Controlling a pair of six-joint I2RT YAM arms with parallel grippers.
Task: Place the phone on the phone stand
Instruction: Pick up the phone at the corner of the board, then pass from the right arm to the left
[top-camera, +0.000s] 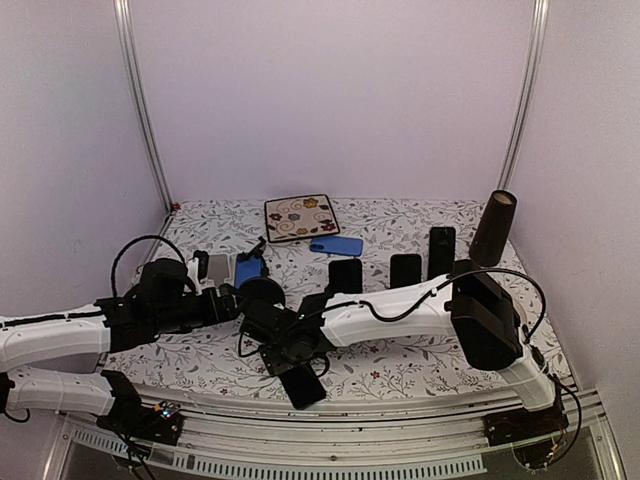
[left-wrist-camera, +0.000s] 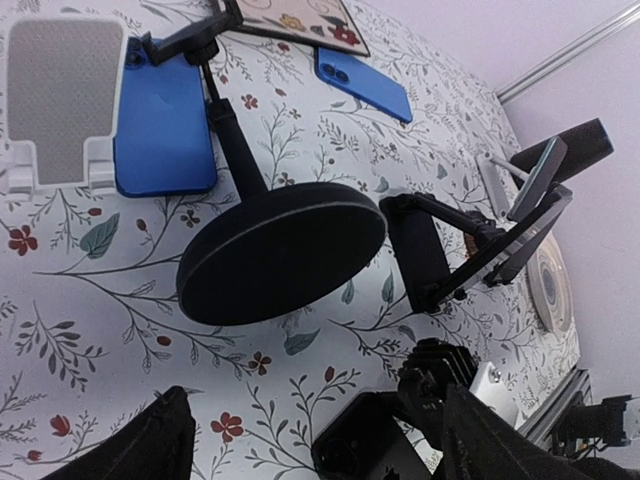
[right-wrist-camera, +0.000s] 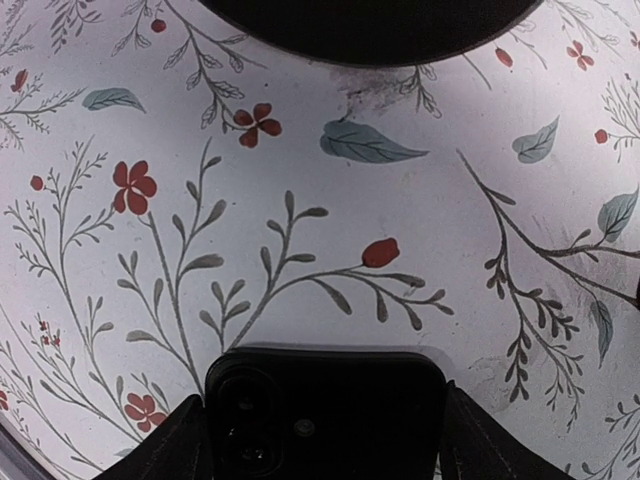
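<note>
The phone stand lies on its side, with a round black base (top-camera: 262, 292) and a thin stem running back to a clamp; in the left wrist view the base (left-wrist-camera: 285, 250) and stem (left-wrist-camera: 225, 120) fill the middle. My right gripper (top-camera: 295, 362) is shut on a black phone (top-camera: 304, 386), camera end outward, held low over the floral cloth just in front of the base. In the right wrist view the phone (right-wrist-camera: 325, 415) sits between both fingers, with the base's edge (right-wrist-camera: 370, 20) at the top. My left gripper (top-camera: 228, 300) is open and empty, left of the base; its view shows the phone (left-wrist-camera: 365, 450) too.
A white stand with a grey pad (top-camera: 216, 268) and a blue phone (top-camera: 247, 270) are behind the base. Black phones on stands (top-camera: 345, 273) (top-camera: 405, 270) (top-camera: 441, 250), a flat blue phone (top-camera: 336, 245), a floral pad (top-camera: 301, 217) and a brown cone (top-camera: 494, 228) are further back.
</note>
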